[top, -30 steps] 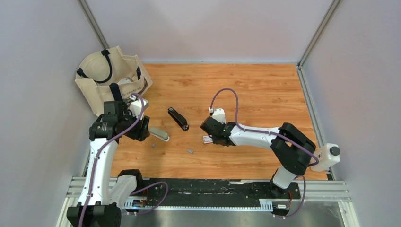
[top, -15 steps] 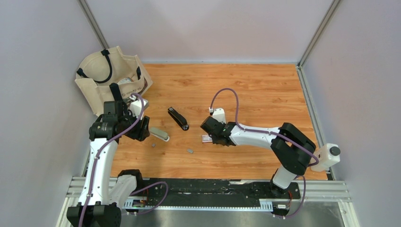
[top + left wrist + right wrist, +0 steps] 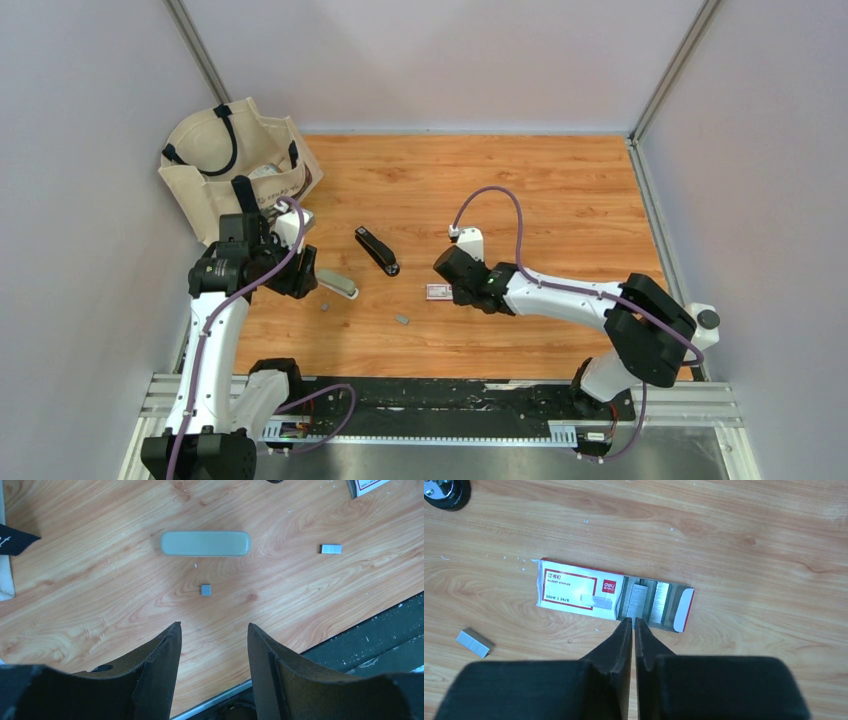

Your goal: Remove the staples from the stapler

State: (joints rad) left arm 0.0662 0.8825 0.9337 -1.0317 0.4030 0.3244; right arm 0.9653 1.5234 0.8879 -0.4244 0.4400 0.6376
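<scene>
The black stapler (image 3: 377, 250) lies on the wooden table between the arms; only its end shows in the right wrist view (image 3: 443, 491). Two short grey staple strips lie loose on the wood, one (image 3: 324, 307) near the left arm and one (image 3: 402, 320) nearer the middle. The left wrist view shows both, the small one (image 3: 206, 590) and the longer one (image 3: 331, 549). My left gripper (image 3: 212, 629) is open and empty above the wood, short of the small strip. My right gripper (image 3: 632, 621) is shut and empty, its tips at the near edge of the open staple box (image 3: 579, 590).
The pale grey oblong object (image 3: 205, 543) lies beyond the small strip. The red-and-white staple box (image 3: 438, 292) has its tray pulled out with staple rows (image 3: 646, 600) showing. A beige tote bag (image 3: 235, 165) stands at the far left. The black rail (image 3: 450, 405) runs along the table's near edge.
My right arm has risen a little, and the staple box still shows beside its gripper in the top view. The left arm has not moved.
</scene>
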